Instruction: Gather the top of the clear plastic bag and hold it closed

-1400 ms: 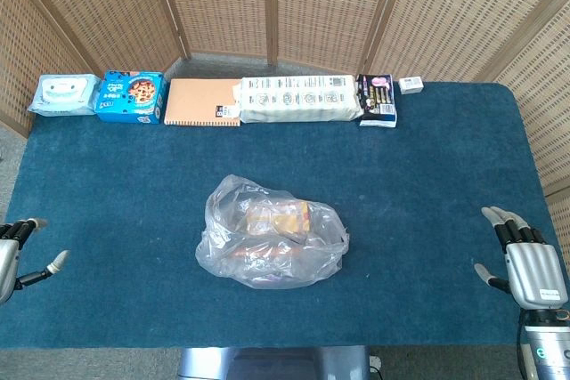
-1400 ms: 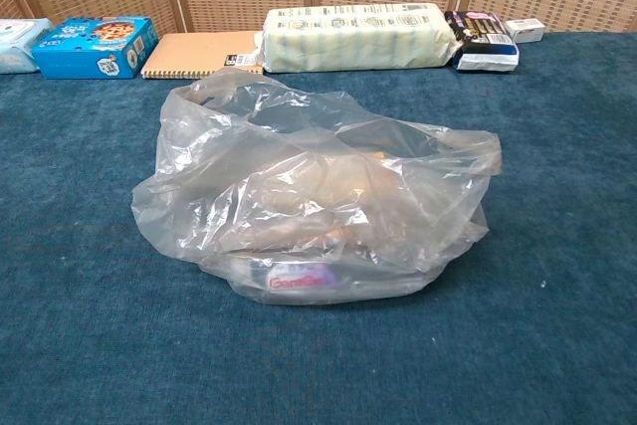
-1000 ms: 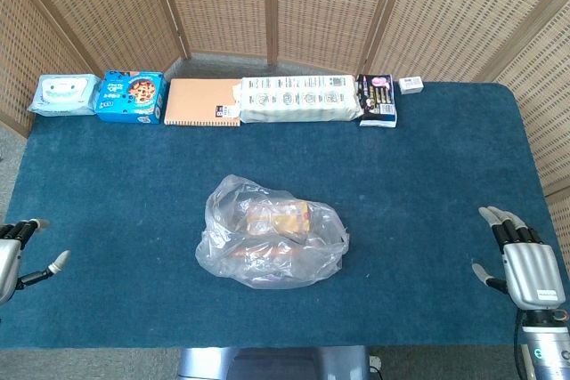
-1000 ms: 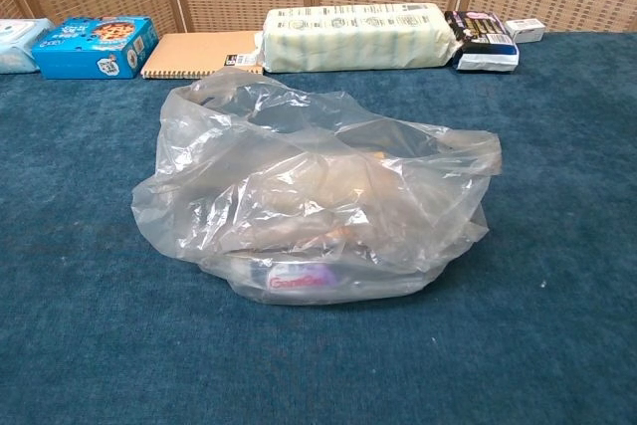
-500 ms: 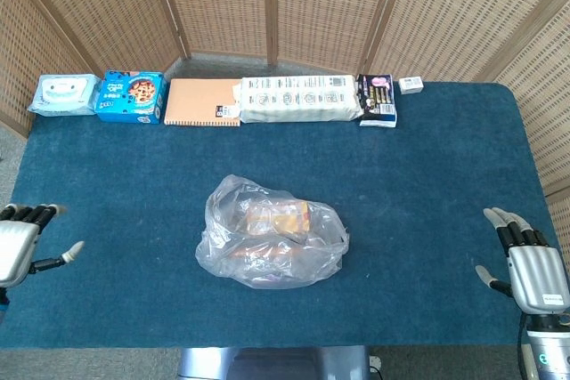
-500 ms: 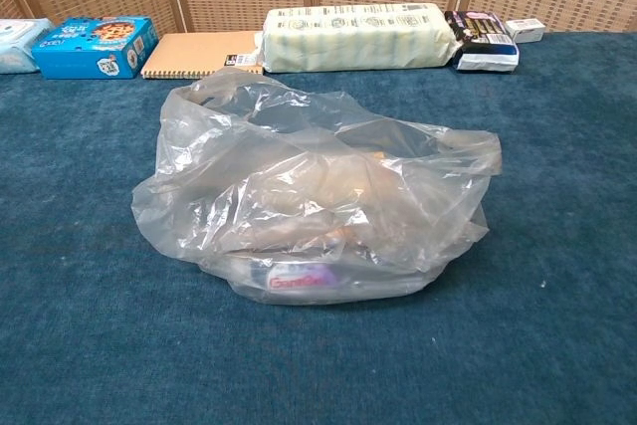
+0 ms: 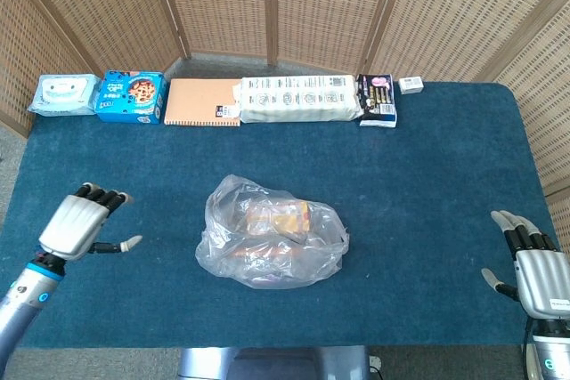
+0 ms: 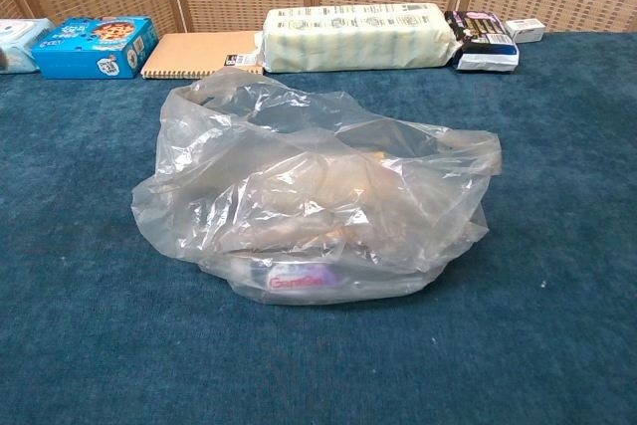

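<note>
The clear plastic bag (image 7: 272, 233) lies slumped in the middle of the blue table with packaged items inside; its loose, crumpled top (image 8: 299, 136) sags open toward the back. My left hand (image 7: 85, 224) hovers over the table well to the left of the bag, fingers apart, holding nothing. Down at the table's right front corner, my right hand (image 7: 534, 266) is also open and empty, far from the bag. Neither hand appears in the chest view.
Along the far edge stand a wipes pack (image 7: 62, 93), a blue cookie box (image 7: 131, 96), an orange notebook (image 7: 204, 101), a long white package (image 7: 301, 98), a dark pack (image 7: 377, 100) and a small white box (image 7: 411, 84). Wicker screens close the back.
My left hand has moved right, inward over the table toward the bag. My right hand has barely moved. The bag has not moved.
</note>
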`<action>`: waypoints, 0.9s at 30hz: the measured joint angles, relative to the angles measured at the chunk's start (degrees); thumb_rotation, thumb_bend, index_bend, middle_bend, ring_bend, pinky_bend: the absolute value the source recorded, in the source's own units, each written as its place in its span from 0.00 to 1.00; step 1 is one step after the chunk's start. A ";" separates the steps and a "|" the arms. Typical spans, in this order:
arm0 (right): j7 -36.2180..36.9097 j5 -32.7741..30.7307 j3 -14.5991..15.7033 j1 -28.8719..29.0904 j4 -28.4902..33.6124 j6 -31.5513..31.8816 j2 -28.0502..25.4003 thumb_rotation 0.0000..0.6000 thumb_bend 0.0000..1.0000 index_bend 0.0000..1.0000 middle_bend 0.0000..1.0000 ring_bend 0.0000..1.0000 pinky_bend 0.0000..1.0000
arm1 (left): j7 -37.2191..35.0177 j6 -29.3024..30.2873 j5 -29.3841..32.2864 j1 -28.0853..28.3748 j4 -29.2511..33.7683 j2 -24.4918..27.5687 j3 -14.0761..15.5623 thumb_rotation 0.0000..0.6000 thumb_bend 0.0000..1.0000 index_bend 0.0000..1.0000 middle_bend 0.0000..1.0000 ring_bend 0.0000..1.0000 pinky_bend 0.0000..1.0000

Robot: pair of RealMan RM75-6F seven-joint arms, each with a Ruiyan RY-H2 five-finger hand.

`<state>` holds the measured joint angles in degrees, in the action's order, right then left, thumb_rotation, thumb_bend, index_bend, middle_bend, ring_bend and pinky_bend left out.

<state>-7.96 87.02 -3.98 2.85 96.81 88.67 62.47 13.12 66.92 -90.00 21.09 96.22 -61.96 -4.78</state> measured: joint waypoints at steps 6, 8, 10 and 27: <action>-0.07 -0.24 -0.06 -0.24 0.00 0.16 0.21 1.00 0.20 0.12 0.17 0.18 0.26 | 1.72 -5.33 1.50 3.24 1.63 -0.53 0.05 0.00 0.17 0.30 0.39 0.41 0.29; -0.01 -0.29 -0.06 -0.50 -0.01 0.52 0.22 1.00 0.20 0.12 0.17 0.18 0.26 | 2.83 -7.61 2.29 4.76 2.31 -1.14 -0.02 0.00 0.16 0.30 0.39 0.41 0.29; 0.08 -0.28 -0.03 -0.74 -0.03 0.81 0.20 1.00 0.20 0.12 0.17 0.18 0.26 | 4.04 -9.42 3.35 6.08 2.83 -1.91 -0.11 0.00 0.16 0.30 0.39 0.41 0.30; 1.96 -0.17 0.14 -2.28 -1.25 2.41 0.01 1.00 0.20 0.12 0.17 0.18 0.26 | 12.45 -16.20 11.07 14.51 5.99 -7.82 -2.01 0.00 0.16 0.30 0.39 0.41 0.30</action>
<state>-6.00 86.85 -3.84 0.57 95.56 91.08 62.48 25.58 50.73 -78.92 35.60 102.21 -69.78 -6.79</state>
